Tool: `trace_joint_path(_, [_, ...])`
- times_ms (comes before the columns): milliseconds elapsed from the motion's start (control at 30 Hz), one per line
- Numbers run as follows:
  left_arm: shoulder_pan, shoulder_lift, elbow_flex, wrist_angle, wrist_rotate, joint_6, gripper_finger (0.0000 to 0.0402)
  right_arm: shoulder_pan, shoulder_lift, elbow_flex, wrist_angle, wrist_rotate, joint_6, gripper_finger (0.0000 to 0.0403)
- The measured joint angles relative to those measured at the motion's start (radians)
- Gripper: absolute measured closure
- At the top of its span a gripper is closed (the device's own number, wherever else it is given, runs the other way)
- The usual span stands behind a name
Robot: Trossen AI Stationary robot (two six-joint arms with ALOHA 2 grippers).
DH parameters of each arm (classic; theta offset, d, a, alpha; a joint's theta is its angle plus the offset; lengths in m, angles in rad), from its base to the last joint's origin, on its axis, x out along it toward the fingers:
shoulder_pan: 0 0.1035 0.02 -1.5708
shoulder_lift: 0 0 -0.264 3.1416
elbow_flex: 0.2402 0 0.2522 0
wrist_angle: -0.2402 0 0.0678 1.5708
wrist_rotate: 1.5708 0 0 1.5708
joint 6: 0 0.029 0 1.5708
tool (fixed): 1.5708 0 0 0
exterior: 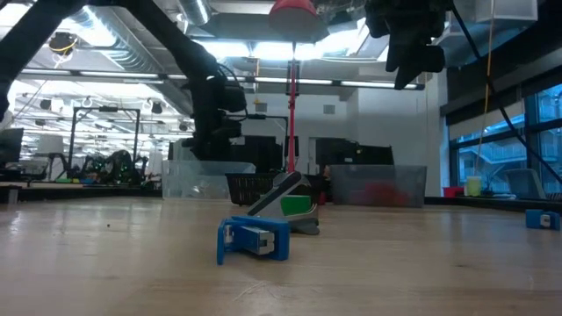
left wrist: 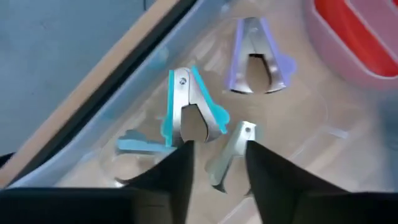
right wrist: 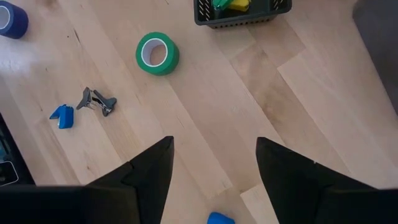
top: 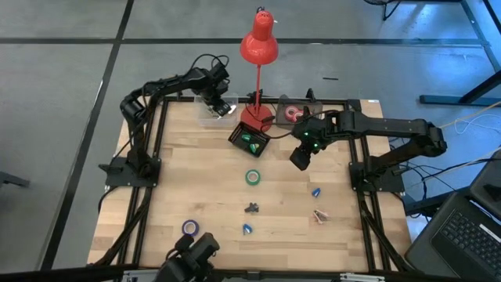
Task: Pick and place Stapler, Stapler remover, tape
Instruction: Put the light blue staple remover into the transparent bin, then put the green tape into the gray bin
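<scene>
Wooden table (top: 196, 180), red desk lamp (top: 259, 47) at the far edge. Left gripper (left wrist: 216, 163) hangs over a clear bin (top: 210, 117) at the far left, fingers a narrow gap apart, holding nothing. Just ahead of its tips in the bin: a teal staple remover (left wrist: 189, 109), a purple one (left wrist: 258, 59) beyond it.

Right gripper (right wrist: 214, 163) is raised above the table, beside a black basket (top: 249, 139), fingers partly open, empty. Ahead of it on the wood: green tape roll (right wrist: 157, 53); farther off, purple-blue roll (right wrist: 12, 20).
</scene>
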Motion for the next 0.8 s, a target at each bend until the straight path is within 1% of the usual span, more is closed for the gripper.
trace_joint_path(100, [0.000,0.000,0.000,-0.010,0.003,-0.010,0.0213,0.000,0.000,0.000,0.000,0.000,-0.001,0.0174])
trace_joint_path(167, [0.000,-0.001,0.000,-0.014,0.045,-0.022,0.0192,0.000,0.000,0.000,-0.001,0.000,-0.001,0.0174])
trace_joint_path(233, [0.001,-0.020,-0.001,-0.033,0.088,-0.049,0.0179,0.000,0.000,0.000,-0.002,0.000,-0.001,0.0174])
trace_joint_path(333, [0.000,-0.081,-0.001,-0.031,0.136,-0.079,0.0174,0.000,0.000,0.000,-0.008,0.000,0.000,0.0174])
trace_joint_path(467, [-0.015,-0.212,-0.002,-0.027,0.219,-0.127,0.0179,0.000,0.000,0.000,-0.012,0.000,0.002,0.0174])
trace_joint_path(533, [-0.039,-0.293,-0.008,-0.025,0.249,-0.147,0.0181,0.000,0.000,0.000,-0.011,0.000,0.007,0.0174])
trace_joint_path(700, [-0.143,-0.502,-0.059,-0.018,0.240,-0.204,0.0181,0.001,0.000,0.000,0.032,0.000,0.032,0.0174])
trace_joint_path(800, [-0.234,-0.626,-0.127,0.015,0.237,-0.273,0.0181,0.013,0.000,0.000,0.093,0.000,0.060,0.0174])
